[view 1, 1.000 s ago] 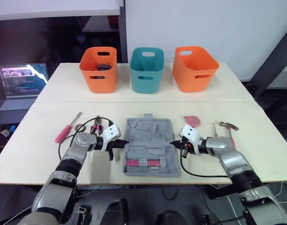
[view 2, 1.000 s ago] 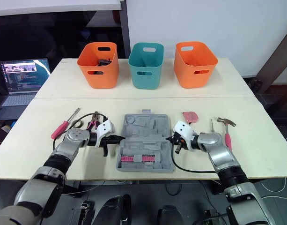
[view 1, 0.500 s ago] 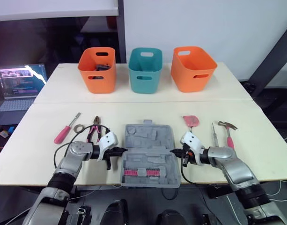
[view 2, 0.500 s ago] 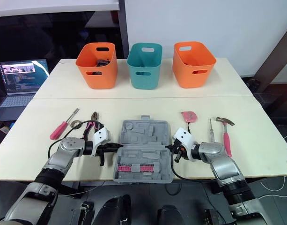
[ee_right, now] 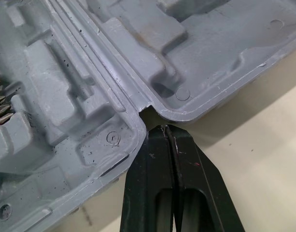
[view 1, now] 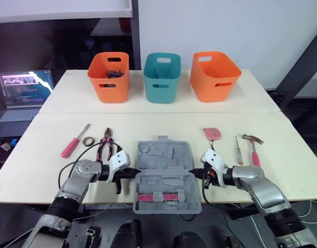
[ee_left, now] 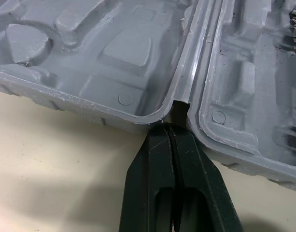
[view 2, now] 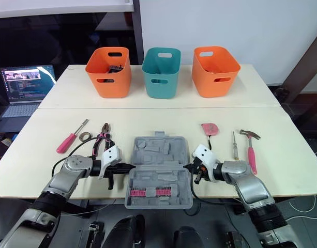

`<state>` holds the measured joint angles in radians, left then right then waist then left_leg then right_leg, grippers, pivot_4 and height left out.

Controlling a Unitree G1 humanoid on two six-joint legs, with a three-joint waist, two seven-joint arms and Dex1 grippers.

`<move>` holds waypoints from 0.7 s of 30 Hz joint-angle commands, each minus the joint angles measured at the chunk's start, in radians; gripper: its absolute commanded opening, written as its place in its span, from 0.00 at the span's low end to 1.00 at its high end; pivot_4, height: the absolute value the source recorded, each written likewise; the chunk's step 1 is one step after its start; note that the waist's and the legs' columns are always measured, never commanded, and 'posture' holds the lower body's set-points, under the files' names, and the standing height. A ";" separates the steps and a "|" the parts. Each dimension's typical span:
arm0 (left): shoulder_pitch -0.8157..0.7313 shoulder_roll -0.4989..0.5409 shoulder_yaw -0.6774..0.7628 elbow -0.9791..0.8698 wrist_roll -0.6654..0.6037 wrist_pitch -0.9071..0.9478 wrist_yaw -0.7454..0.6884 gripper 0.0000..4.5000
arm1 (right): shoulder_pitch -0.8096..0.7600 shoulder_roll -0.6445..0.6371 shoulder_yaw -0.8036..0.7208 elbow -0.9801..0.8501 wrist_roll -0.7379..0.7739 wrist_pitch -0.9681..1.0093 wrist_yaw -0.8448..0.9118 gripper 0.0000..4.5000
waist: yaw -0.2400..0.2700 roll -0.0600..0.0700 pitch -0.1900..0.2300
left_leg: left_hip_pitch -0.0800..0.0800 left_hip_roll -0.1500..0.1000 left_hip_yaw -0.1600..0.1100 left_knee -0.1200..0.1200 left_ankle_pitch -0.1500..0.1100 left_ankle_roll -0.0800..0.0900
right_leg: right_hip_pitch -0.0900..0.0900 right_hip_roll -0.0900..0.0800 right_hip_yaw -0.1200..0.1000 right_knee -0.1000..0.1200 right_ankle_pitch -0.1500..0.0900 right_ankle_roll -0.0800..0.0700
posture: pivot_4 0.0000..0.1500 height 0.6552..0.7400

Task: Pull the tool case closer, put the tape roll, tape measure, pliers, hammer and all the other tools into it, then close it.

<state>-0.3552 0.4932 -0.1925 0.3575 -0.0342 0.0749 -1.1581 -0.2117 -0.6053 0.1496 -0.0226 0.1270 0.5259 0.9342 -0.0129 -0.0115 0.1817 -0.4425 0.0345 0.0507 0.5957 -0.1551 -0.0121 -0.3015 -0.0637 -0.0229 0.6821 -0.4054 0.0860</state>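
At the near edge of the worktop [view 1: 39, 160], flat and open: grey case [view 1: 166, 168], lid half toward the back, near half holding a pink row of bits [view 1: 157, 196] and jutting slightly past the edge. Against its left side, at the hinge line: left tool [view 1: 133, 172], fingers pressed tight together, nothing between them, tips in the notch between the 2 halves. Likewise on the right side: right tool [view 1: 192, 172], fully closed and empty, tips touching the hinge notch. Left of the case, loose on the worktop: pink screwdriver [view 1: 73, 144], tape roll [view 1: 88, 141] just beside it, then pliers [view 1: 105, 144] nearest the case, pink handles toward the left tool. Right of the case: pink tape measure [view 1: 212, 134], thin screwdriver [view 1: 238, 149], hammer [view 1: 254, 147] with pink handle, all apart from one another. At the back, in a row: left orange bin [view 1: 108, 85] with something dark inside, teal bin [view 1: 162, 85], right orange bin [view 1: 215, 82]. Off the left side, on a lower surface: open laptop [view 1: 24, 93], screen lit.
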 commanded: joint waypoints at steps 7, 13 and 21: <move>0.046 0.009 -0.047 -0.037 -0.008 0.029 -0.022 0.00 | 0.038 -0.008 0.000 -0.042 0.027 0.025 -0.008 0.01 | -0.001 0.000 0.000 | 0.000 0.000 0.000 0.000 0.000 0.000 | 0.000 0.000 0.000 0.000 0.000 0.000 | 1.00 1.00; 0.048 0.007 -0.050 -0.043 -0.012 0.036 -0.012 0.00 | 0.046 -0.013 -0.006 -0.035 0.027 0.020 -0.016 0.01 | -0.001 0.000 0.000 | 0.000 0.000 0.000 0.000 0.000 0.000 | 0.000 0.000 0.000 0.000 0.000 0.000 | 1.00 1.00; 0.033 0.013 -0.042 -0.026 -0.013 0.032 -0.004 0.00 | 0.037 -0.035 -0.022 -0.002 0.025 -0.001 -0.014 0.01 | 0.001 0.000 0.000 | 0.000 0.000 0.000 0.000 0.000 0.000 | 0.000 -0.001 0.000 0.000 0.000 0.000 | 1.00 1.00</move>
<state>-0.3301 0.5007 -0.2118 0.3158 -0.0531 0.1001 -1.1557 -0.1725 -0.6193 0.1458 -0.0330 0.1514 0.5316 0.9191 -0.0119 -0.0115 0.1815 -0.4425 0.0343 0.0506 0.5956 -0.1553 -0.0120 -0.3013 -0.0644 -0.0228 0.6817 -0.4054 0.0859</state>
